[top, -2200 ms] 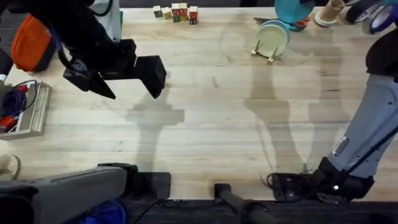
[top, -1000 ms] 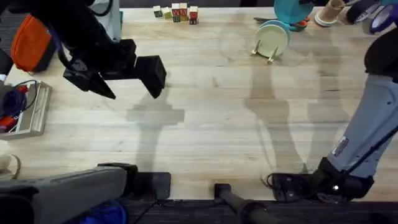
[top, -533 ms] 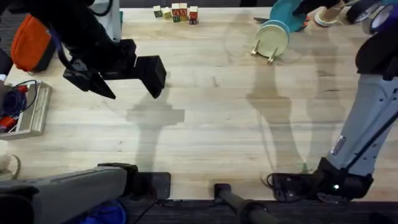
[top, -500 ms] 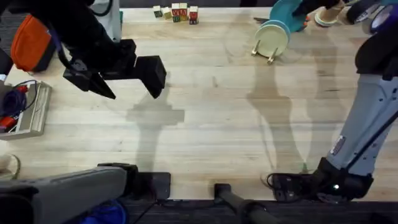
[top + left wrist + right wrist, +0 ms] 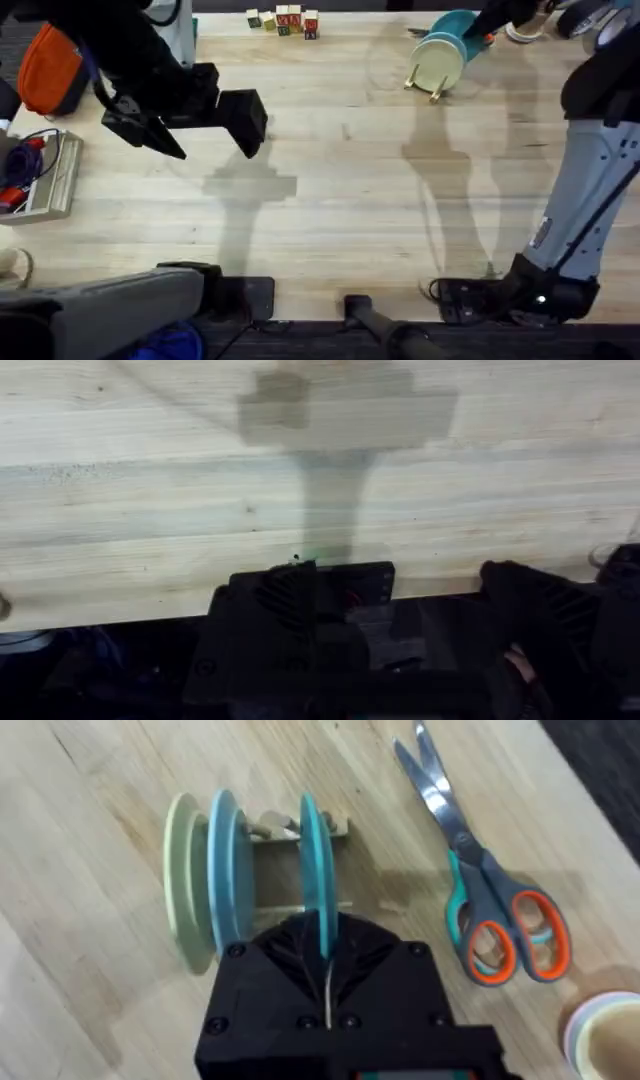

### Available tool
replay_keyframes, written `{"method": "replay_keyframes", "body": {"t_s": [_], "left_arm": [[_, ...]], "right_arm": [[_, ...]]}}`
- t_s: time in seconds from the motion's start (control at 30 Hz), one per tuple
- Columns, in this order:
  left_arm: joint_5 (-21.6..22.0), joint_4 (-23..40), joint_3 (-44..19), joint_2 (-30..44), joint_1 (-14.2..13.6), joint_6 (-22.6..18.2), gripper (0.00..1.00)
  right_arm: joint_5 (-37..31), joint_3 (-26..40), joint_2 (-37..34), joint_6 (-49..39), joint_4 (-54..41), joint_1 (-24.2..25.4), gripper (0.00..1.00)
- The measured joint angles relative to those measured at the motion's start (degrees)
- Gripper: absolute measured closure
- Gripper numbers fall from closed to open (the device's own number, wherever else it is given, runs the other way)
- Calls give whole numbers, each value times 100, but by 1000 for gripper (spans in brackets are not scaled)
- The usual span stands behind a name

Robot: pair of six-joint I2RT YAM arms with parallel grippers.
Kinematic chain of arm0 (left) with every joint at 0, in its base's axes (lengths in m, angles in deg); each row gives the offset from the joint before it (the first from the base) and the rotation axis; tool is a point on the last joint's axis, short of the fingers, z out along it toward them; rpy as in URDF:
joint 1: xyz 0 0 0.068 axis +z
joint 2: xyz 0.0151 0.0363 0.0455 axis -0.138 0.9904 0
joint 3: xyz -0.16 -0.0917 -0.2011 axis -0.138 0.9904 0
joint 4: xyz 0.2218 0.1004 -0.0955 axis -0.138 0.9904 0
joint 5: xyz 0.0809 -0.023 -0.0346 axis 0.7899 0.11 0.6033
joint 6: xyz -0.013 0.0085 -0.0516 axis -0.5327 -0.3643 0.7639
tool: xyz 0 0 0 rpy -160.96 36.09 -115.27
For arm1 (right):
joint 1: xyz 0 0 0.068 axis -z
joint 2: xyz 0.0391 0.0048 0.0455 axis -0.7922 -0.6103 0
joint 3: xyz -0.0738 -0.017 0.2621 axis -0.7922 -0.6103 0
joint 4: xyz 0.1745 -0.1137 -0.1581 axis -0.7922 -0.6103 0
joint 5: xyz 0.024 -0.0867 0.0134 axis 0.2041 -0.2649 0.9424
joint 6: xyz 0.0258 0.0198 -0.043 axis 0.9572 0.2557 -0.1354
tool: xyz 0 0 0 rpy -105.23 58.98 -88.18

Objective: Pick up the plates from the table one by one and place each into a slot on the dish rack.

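Note:
The dish rack point(image 5: 412, 80) point(image 5: 272, 822) stands at the table's point(image 5: 340, 200) far right. A pale cream-green plate point(image 5: 438, 63) point(image 5: 181, 880) and a light blue plate point(image 5: 226, 860) stand upright in its slots. My right gripper point(image 5: 490, 20) point(image 5: 326, 948) is shut on a turquoise plate point(image 5: 456, 24) point(image 5: 318, 855), held on edge among the rack's dowels, one gap beyond the light blue plate. Whether it rests on the rack I cannot tell. My left gripper point(image 5: 205, 130) hovers open and empty above the table's left side.
Scissors point(image 5: 488, 910) lie just beyond the rack, with a roll of tape point(image 5: 602, 1028) close by. Toy blocks point(image 5: 284, 20) sit at the far edge. A tray of tools point(image 5: 38, 180) and an orange bag point(image 5: 48, 70) are at the left.
The right gripper has carried the turquoise plate down and left from the far edge to the rack, behind the cream-green plate. The left arm has not moved.

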Motion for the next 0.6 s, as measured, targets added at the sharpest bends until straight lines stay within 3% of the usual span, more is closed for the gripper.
{"method": "replay_keyframes", "body": {"t_s": [0.43, 0.6], "left_arm": [[0, -1, 0, 0, 0, 0, 6], [0, 0, 0, 0, 0, 0, 8]], "right_arm": [[2, 0, -83, -63, 63, -44, 970], [2, 0, -81, -60, 80, -52, 918]]}}
